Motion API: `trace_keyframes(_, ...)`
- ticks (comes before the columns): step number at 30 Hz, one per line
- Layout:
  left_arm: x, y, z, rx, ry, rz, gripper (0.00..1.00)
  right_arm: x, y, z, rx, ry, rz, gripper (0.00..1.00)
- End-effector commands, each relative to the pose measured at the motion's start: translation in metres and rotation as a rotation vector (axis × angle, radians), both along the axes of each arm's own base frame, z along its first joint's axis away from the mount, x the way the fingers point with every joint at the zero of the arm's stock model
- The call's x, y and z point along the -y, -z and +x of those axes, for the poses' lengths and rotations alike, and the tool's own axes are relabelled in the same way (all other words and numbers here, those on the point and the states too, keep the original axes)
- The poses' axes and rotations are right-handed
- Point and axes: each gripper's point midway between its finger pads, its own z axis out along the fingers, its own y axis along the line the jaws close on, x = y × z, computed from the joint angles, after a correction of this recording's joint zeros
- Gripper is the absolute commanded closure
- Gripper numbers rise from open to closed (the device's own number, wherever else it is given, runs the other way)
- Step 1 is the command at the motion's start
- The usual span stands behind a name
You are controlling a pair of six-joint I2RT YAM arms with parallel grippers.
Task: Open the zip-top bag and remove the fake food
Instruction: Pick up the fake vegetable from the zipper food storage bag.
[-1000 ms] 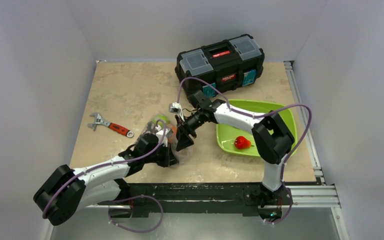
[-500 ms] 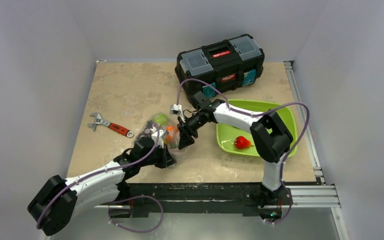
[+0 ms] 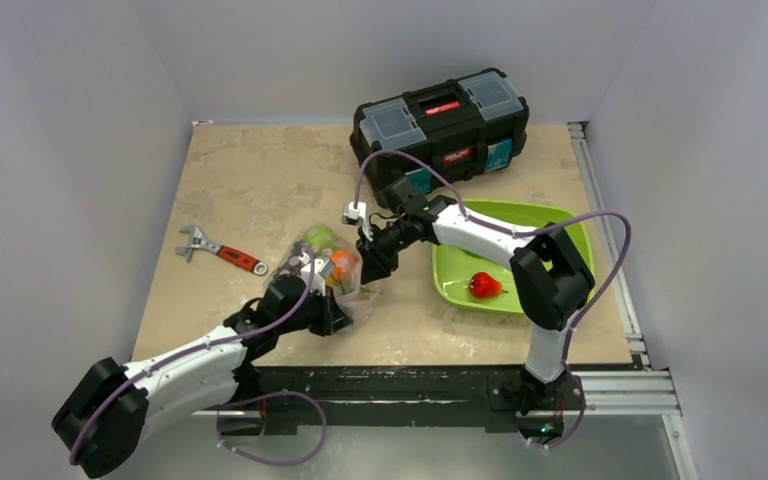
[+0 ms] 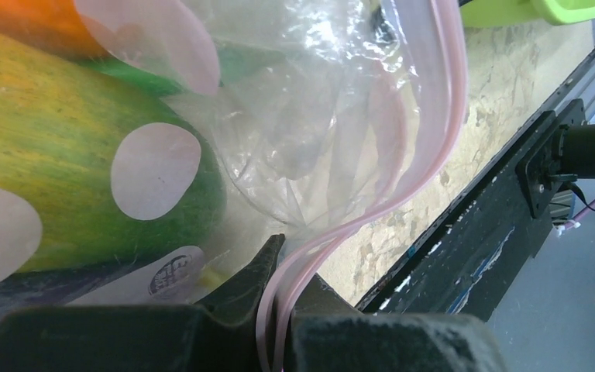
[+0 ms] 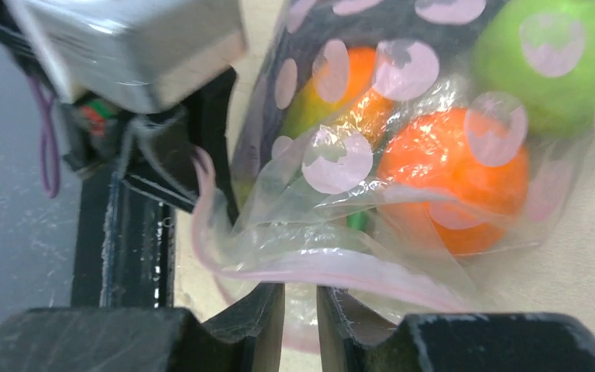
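The zip-top bag (image 3: 322, 262) lies at the table's middle, clear with pale dots and a pink zip strip (image 4: 426, 132). Fake food shows through it: an orange (image 5: 449, 178), a green apple (image 5: 558, 62), an orange-green mango (image 4: 62, 139) and a green bean (image 5: 359, 221). My left gripper (image 3: 337, 314) is at the bag's near corner, its jaws (image 4: 294, 260) shut on the zip strip. My right gripper (image 3: 373, 266) is at the bag's right edge, its jaws (image 5: 300, 291) closed to a narrow gap with nothing gripped between them. A red pepper (image 3: 483, 285) lies in the green tray (image 3: 560, 225).
A black toolbox (image 3: 440, 120) stands at the back, just behind the tray. A red-handled wrench (image 3: 222, 252) lies left of the bag. The table's near edge and black rail (image 4: 511, 209) run close behind my left gripper.
My right gripper drew back and to the right, and its jaws narrowed at the bag's edge. The bag stayed held by my left gripper only. My left arm shifted slightly while keeping its grip.
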Motion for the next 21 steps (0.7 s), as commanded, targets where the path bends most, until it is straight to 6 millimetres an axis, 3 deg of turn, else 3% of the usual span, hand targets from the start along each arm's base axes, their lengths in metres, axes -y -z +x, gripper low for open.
trace_keyframes(1, 0.005, -0.011, 0.003, 0.042, 0.010, -0.049, 1.00, -0.007, 0.023, 0.011, 0.040, 0.056, -0.076, 0.79)
trace_keyframes(9, 0.009, -0.014, 0.002, 0.052, 0.034, -0.070, 1.00, -0.023, 0.042, 0.011, 0.076, 0.054, -0.133, 0.76)
trace_keyframes(15, 0.013, -0.013, 0.002, 0.046, 0.044, -0.075, 1.00, -0.038, 0.056, 0.010, 0.142, 0.043, -0.177, 0.58)
trace_keyframes(21, 0.015, -0.012, 0.003, 0.044, 0.051, -0.080, 1.00, -0.041, 0.072, 0.017, 0.232, 0.066, -0.244, 0.53)
